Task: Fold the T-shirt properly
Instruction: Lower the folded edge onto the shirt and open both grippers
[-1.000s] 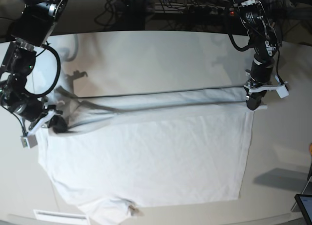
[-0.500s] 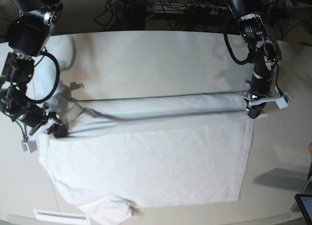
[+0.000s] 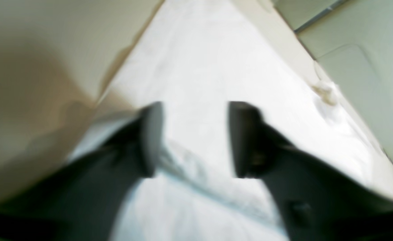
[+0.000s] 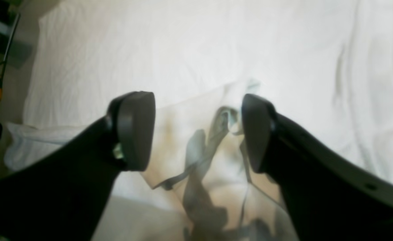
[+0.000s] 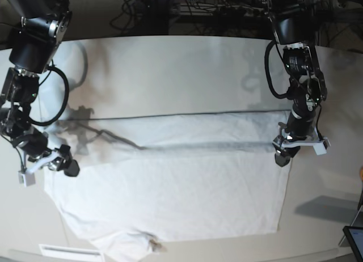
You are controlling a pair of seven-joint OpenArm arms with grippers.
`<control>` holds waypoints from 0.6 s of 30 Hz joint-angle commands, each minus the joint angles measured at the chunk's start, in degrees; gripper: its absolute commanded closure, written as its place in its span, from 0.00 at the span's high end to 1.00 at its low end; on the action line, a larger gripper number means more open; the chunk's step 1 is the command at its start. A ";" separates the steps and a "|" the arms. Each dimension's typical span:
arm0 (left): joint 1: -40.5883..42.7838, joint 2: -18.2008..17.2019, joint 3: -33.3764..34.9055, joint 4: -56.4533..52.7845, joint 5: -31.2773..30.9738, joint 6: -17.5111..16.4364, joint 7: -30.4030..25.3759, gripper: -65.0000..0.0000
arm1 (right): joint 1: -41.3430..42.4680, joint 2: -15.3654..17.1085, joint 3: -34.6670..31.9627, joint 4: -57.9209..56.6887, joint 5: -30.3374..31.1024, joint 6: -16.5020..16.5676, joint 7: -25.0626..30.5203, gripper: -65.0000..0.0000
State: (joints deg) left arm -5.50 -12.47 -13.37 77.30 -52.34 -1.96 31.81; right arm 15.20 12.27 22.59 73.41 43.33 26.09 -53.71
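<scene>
In the left wrist view, the left tool (image 3: pixel 194 139) is seen with its dark fingers apart, nothing clamped between them; the plain white short-sleeved T-shirt of thin fabric (image 3: pixel 216 67) fills the middle of the frame beneath, with a folded edge lying between the fingers.

In the right wrist view, the right tool (image 4: pixel 198 130) is likewise spread wide over rumpled white cloth and shadows.

In the base view, the T-shirt is spread across the off-white worktop (image 5: pixel 170 63), occupying the centre and lower half of the frame.
</scene>
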 commanded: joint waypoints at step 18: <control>9.67 -4.72 -0.57 19.19 -0.54 -0.73 -1.00 0.68 | -14.63 3.24 0.49 26.86 1.28 0.24 -0.48 0.54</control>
State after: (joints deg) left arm 4.49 -16.12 -13.56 95.81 -52.69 -2.98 31.73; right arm -0.43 14.92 22.87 99.42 43.66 26.06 -55.09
